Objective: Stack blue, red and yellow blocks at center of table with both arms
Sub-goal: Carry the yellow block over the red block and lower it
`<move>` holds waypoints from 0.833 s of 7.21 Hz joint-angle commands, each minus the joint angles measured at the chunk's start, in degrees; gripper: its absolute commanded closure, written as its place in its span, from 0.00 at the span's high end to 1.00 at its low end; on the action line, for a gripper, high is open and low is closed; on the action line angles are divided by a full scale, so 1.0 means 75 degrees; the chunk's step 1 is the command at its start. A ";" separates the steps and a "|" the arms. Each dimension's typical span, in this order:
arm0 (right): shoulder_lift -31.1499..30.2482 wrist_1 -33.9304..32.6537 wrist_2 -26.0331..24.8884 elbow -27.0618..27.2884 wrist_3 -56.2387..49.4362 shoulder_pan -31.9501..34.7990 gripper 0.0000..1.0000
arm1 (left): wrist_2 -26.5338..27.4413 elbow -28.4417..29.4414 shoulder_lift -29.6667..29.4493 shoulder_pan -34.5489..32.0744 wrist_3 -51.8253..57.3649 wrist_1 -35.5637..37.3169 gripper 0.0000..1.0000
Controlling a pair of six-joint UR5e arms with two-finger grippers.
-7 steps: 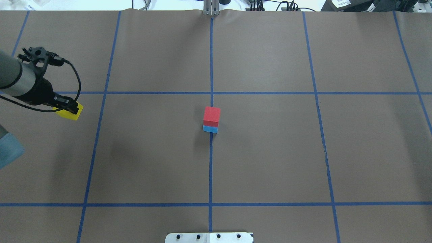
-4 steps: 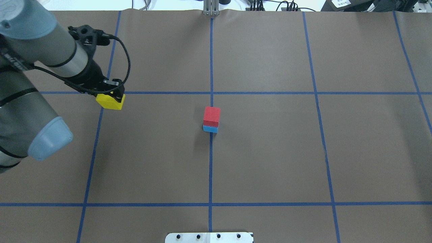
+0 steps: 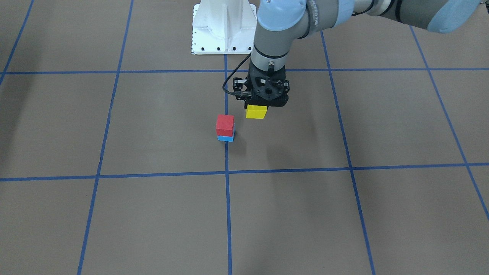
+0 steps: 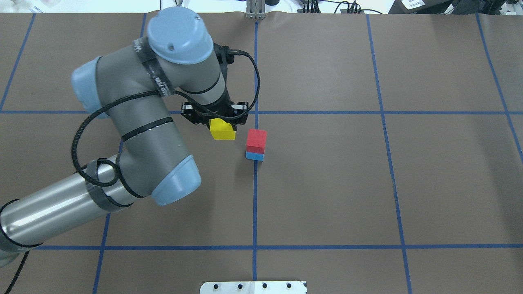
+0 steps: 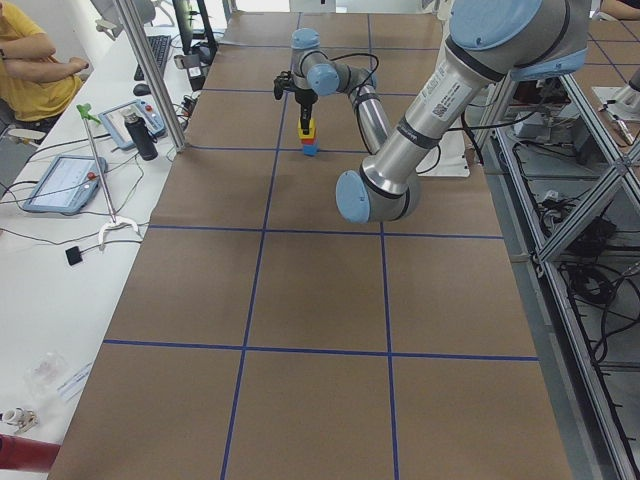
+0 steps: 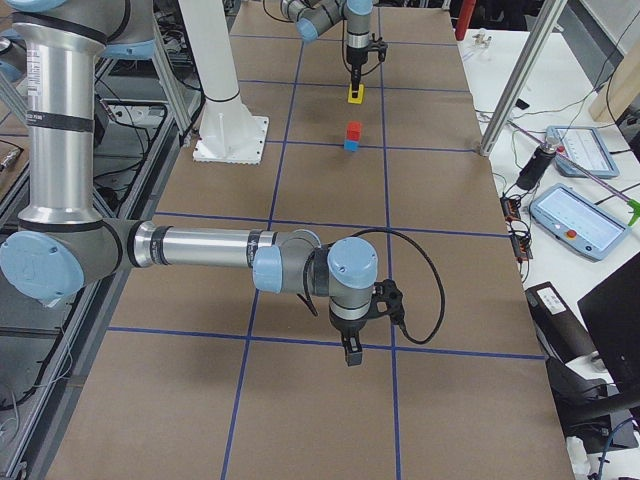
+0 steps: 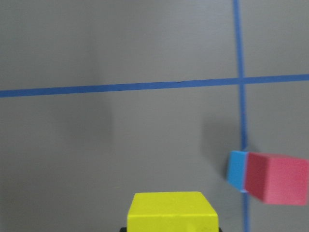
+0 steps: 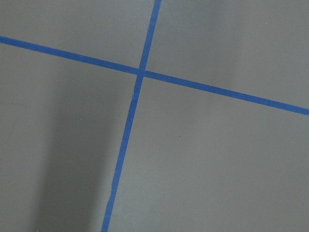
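Left gripper: fingers clamped on the yellow block, one on each side. The block hangs under them with its lower part showing. It is held clear of the tabletop, just beside the stack on the stack's left, and not touching it.

Stack: red block sits squarely on the blue block, and only a thin band of the blue one shows beneath. The blue block rests on the tabletop on the central blue tape line, between two cross lines.

Left wrist view: yellow block at the bottom edge, stack to the lower right.

Right gripper: points down over the tabletop, well apart from the stack, near a tape crossing. I cannot tell whether its fingers are apart or together.
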 commanded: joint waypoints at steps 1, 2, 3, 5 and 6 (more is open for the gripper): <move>0.0008 -0.0010 0.0000 -0.0010 0.0000 0.0000 1.00 | 0.0344 0.0539 -0.0544 0.0233 -0.0090 -0.0026 0.00; 0.0008 -0.0010 0.0000 -0.0010 0.0000 0.0000 1.00 | 0.0730 0.0795 -0.0637 0.0478 -0.0101 -0.0072 0.00; 0.0008 0.0002 0.0000 -0.0010 0.0000 0.0000 1.00 | 0.0745 0.1099 -0.0870 0.0480 -0.0089 -0.0084 0.00; 0.0020 -0.0010 0.0000 -0.0010 0.0000 0.0000 1.00 | 0.0745 0.1347 -0.1024 0.0492 -0.0078 -0.0143 0.00; 0.0020 0.0002 0.0000 -0.0010 0.0000 0.0000 1.00 | 0.0745 0.1383 -0.1025 0.0527 -0.0066 -0.0143 0.06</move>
